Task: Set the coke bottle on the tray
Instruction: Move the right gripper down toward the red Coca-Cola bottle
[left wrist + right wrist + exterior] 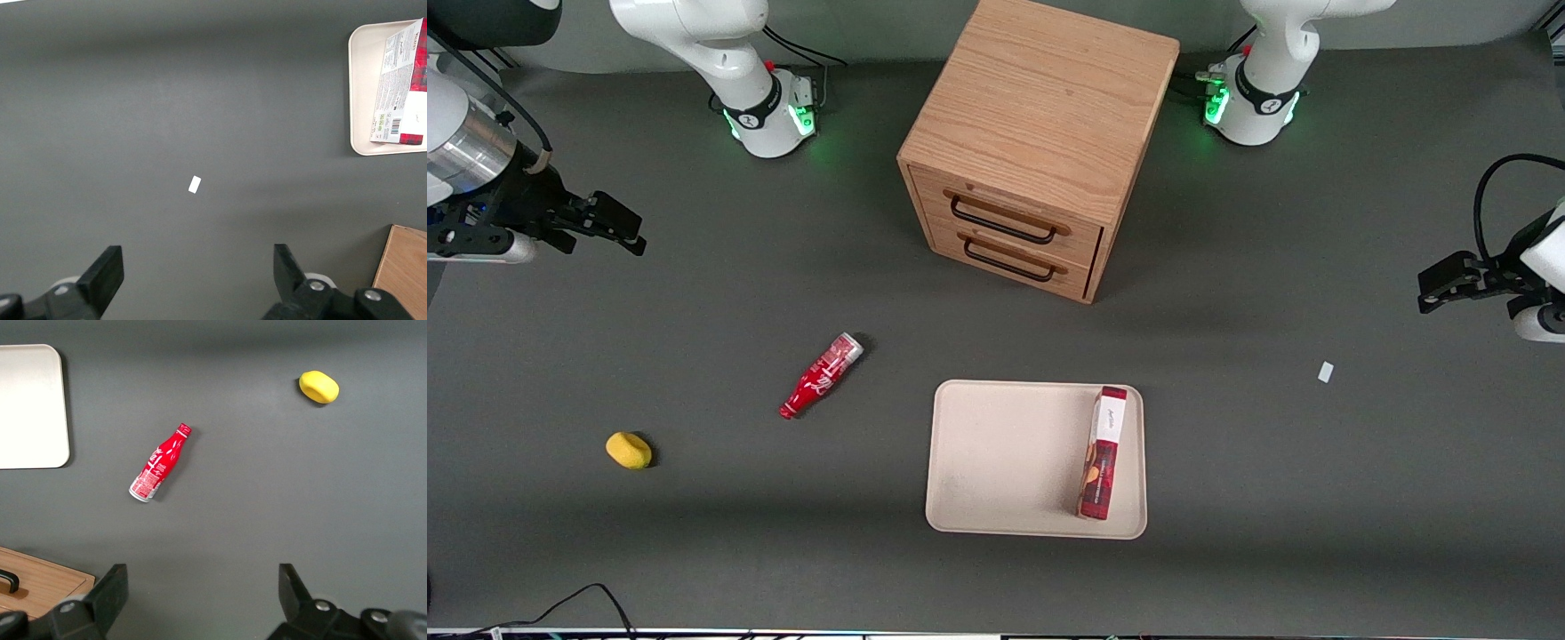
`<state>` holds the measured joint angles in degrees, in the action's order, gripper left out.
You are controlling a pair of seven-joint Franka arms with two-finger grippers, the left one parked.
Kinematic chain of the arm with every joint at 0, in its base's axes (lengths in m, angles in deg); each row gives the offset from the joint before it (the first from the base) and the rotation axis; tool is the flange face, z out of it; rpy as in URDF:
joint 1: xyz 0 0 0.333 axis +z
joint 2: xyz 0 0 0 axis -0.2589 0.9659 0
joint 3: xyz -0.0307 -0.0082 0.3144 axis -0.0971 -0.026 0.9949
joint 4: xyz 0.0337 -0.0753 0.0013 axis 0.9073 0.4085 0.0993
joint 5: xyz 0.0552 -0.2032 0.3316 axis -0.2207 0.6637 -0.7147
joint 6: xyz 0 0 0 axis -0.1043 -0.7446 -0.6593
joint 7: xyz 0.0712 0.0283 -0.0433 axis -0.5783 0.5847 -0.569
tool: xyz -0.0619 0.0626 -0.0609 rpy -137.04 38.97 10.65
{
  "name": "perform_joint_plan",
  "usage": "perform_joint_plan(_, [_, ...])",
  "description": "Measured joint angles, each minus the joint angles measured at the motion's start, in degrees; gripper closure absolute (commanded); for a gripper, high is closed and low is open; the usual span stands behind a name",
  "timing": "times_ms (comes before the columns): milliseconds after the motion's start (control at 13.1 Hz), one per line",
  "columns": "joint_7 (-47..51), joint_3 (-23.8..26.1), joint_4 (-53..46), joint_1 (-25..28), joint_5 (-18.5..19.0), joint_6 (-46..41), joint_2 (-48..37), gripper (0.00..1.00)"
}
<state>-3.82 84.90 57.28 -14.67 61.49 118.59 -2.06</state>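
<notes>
Front view: a cream tray [1005, 462] sits low in the frame's centre with a snack box [1103, 453] on it. Up and left of it the coke bottle [821, 375] lies on its side on the grey table [694, 533] (off the tray). At the upper left edge the gripper [618, 227] hangs, fingers spread, grasping nothing.

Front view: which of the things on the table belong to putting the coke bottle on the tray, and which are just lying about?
Part of the job:
- coke bottle, lying on its side on the table
- tray
- right gripper, jaws open, raised at the working arm's end

Lying about:
- snack box, on the tray
- yellow object
- wooden drawer cabinet
- small white scrap
</notes>
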Motion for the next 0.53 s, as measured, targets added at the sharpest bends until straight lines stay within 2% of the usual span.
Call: perform_joint_plan(533, [3.35, 0.49, -0.23, 0.33, 0.08, -0.14, 2.77, 0.00])
